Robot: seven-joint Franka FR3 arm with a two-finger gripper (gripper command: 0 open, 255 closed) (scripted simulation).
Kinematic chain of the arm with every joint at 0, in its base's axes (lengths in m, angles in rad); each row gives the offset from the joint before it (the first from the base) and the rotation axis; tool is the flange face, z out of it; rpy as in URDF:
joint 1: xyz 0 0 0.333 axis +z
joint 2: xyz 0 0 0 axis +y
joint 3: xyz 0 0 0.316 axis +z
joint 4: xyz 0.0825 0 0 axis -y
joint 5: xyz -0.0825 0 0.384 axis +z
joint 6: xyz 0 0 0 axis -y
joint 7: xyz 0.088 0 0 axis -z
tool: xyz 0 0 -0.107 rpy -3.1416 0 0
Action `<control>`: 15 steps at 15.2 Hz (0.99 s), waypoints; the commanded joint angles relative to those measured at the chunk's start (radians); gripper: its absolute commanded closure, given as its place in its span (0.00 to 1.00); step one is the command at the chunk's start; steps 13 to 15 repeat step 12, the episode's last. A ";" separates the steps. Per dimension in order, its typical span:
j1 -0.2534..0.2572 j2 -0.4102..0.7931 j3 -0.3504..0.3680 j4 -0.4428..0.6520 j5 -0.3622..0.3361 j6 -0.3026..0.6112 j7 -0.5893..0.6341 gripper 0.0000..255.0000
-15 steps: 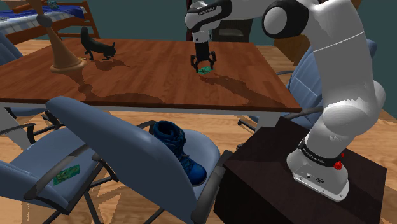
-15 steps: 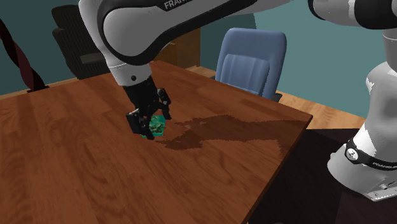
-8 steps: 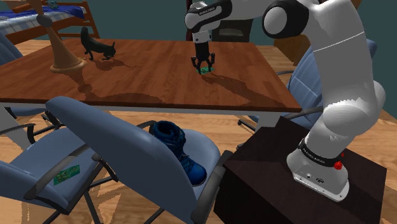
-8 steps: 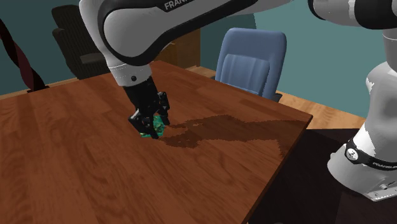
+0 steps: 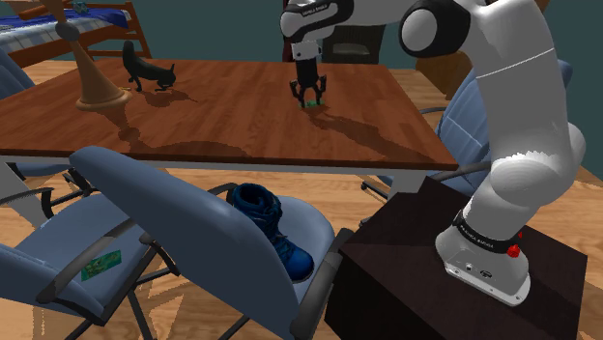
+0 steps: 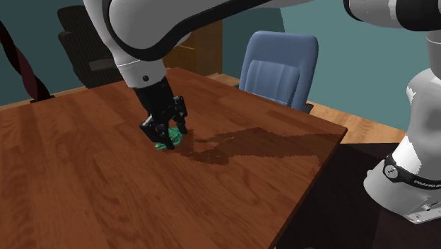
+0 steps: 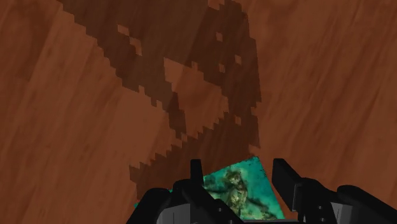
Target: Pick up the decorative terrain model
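Warm brown wood covers the table that runs across the shoulder view, with a teal wall behind it. The white arm rises from its dark stand and reaches over to the table's far side. There the black gripper points straight down, and the small green terrain model peeps out at its tips, low against the tabletop. Well apart from them, near the table's left end in this view, stand a black cat figurine and a tall horn-shaped wooden ornament. In the foreground a dark blue boot lies on the seat of a blue office chair. The second exterior view shows the gripper from closer, its jaws drawn narrow around the terrain model, which sits at the tabletop just beside the arm's shadow. A blue chair stands past the table's far edge, and a dark chair stands against the wall. In the wrist view the gripper holds its fingers apart over the teal-green, mottled model. One black finger is over it and the other stands just off its edge, above the wood grain and the blocky shadow.
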 commanded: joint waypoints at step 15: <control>-0.005 -0.011 -0.001 0.135 -0.001 -0.146 0.001 1.00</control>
